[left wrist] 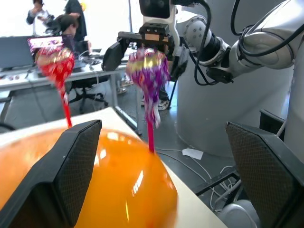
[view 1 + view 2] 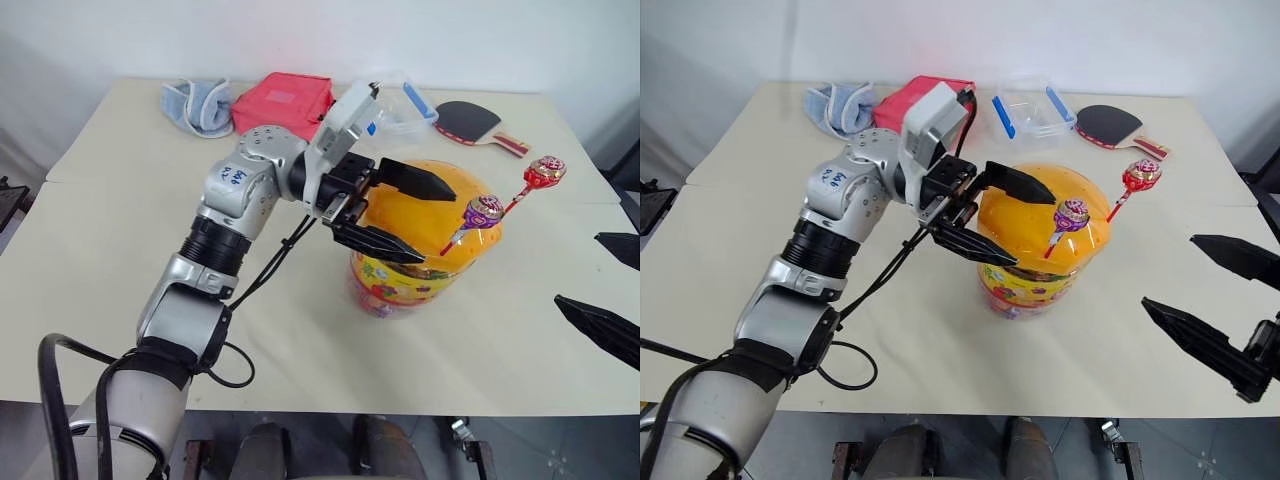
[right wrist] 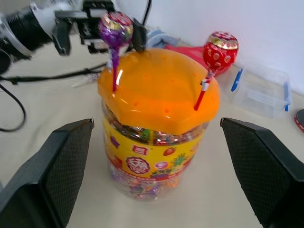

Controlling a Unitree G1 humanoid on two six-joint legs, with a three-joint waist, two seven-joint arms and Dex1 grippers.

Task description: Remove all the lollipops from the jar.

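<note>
The jar (image 2: pixel 400 285) stands mid-table, a clear tub with a yellow-red label and a domed orange lid (image 3: pixel 156 90). Two lollipops stand upright with their sticks in holes in the lid: a purple one (image 2: pixel 484 212) and a red one (image 2: pixel 545 172) further to the right. My left gripper (image 2: pixel 440 224) is open and level over the left side of the lid, with one finger above it and one at its near edge. It points at the purple lollipop (image 1: pixel 148 66) and holds nothing. My right gripper (image 2: pixel 1168 272) is open to the right of the jar, clear of it.
Along the table's far side lie a blue cloth (image 2: pixel 200 105), a red pouch (image 2: pixel 283 103), a clear box with blue clips (image 2: pixel 1030 112) and a table tennis paddle (image 2: pixel 470 122). People sit at desks (image 1: pixel 57 19) in the background of the left wrist view.
</note>
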